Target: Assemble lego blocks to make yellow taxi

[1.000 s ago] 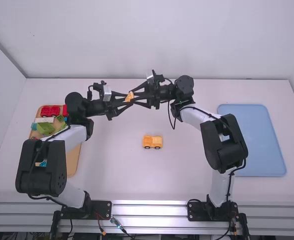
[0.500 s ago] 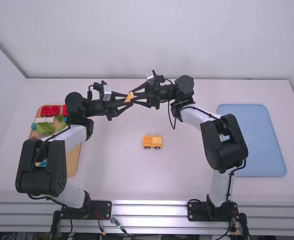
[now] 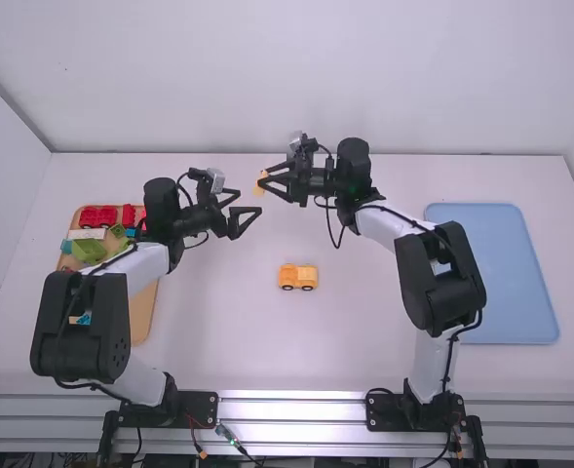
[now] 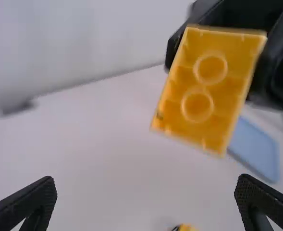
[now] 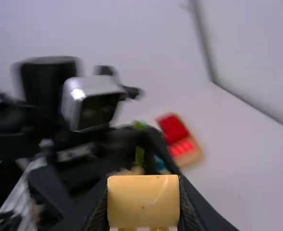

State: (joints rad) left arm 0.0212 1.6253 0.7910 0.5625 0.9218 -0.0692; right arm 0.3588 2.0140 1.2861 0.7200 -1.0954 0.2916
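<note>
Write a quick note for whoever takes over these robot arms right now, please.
Left gripper: open and empty, just across from the right one.
Right gripper: closed on a yellow-orange block, above the table.
Job's things: the wheeled vehicle stands mid-table; more blocks are in the wooden tray at left.
Done: the vehicle's wheels and part of its body are together.
Left: probably fit the held block onto it.

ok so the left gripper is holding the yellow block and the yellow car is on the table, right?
Not quite: the high view shows the yellow block in the right gripper, not the left. The yellow car is on the table.
</note>
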